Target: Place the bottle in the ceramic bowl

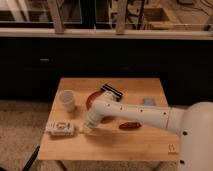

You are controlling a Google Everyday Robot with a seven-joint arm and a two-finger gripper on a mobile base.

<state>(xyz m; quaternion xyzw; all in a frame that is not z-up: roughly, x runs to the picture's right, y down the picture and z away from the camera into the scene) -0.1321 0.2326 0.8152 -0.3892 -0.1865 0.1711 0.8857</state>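
My gripper (83, 129) sits low over the front left of the wooden table (150, 145); I cannot tell whether it is released or clenched. Just beside it at nine o'clock, the bottle (60, 128) lies on its side, and I cannot tell if we touch. The ceramic bowl (91, 99) is near at one o'clock, partly behind my arm. By my judgement, grasping, lifting and placing all remain. The bottle's label carries dark marks I cannot read.

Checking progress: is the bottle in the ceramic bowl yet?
Out. The bottle lies on the table, apart from the ceramic bowl; the tool is right beside the bottle.
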